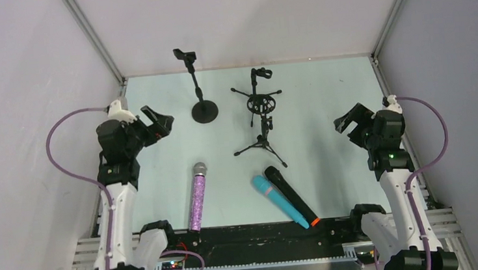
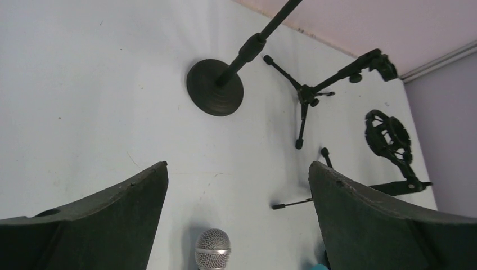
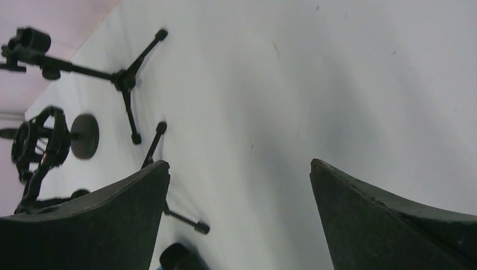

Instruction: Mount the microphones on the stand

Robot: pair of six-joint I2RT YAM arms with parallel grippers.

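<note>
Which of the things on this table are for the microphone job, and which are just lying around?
For the job:
purple mic
turquoise mic
black mic
round-base stand
back tripod
shock-mount tripod

Just lying about:
nothing loose that I can see; apart from the arms, only the rig's purple cables and base rail

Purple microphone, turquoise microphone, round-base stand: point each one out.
purple microphone [image 1: 198,200], top external view, middle of glittery handle.
turquoise microphone [image 1: 281,203], top external view, mid-body.
round-base stand [image 1: 205,112], top external view, base disc.
</note>
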